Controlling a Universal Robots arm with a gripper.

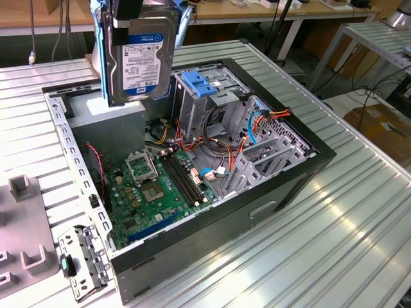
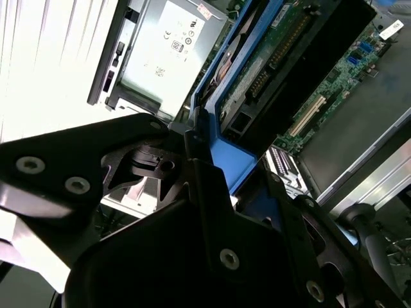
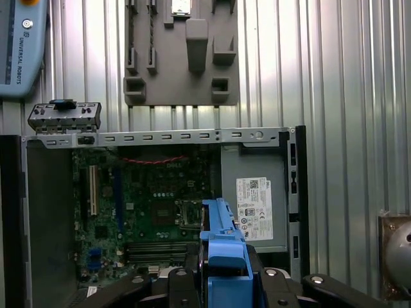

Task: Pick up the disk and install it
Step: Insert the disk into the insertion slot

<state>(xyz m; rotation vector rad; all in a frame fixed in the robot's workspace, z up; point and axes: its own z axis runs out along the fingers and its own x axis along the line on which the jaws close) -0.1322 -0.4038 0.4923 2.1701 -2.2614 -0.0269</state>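
Observation:
The disk (image 1: 140, 61) hangs upright above the back corner of the open computer case (image 1: 270, 205), its white and blue label facing the exterior view. Blue carrier rails run along its edges. My gripper (image 1: 128, 14) is shut on the disk's upper end, at the top of the exterior view. In the second wrist view the disk (image 2: 270, 64) and its blue carrier (image 2: 225, 160) stick out from my gripper (image 2: 192, 151). In the first wrist view the blue carrier (image 3: 225, 247) sits between my fingers, over the motherboard (image 3: 148, 205) and beside the power supply.
A grey power-supply box (image 1: 106, 112) lies directly under the disk. A tall metal drive cage with a blue latch (image 1: 200, 83) stands to the exterior view's right, with cables around it. A grey fixture plate (image 1: 22, 244) and a metal bracket (image 1: 80, 260) lie on the ribbed table.

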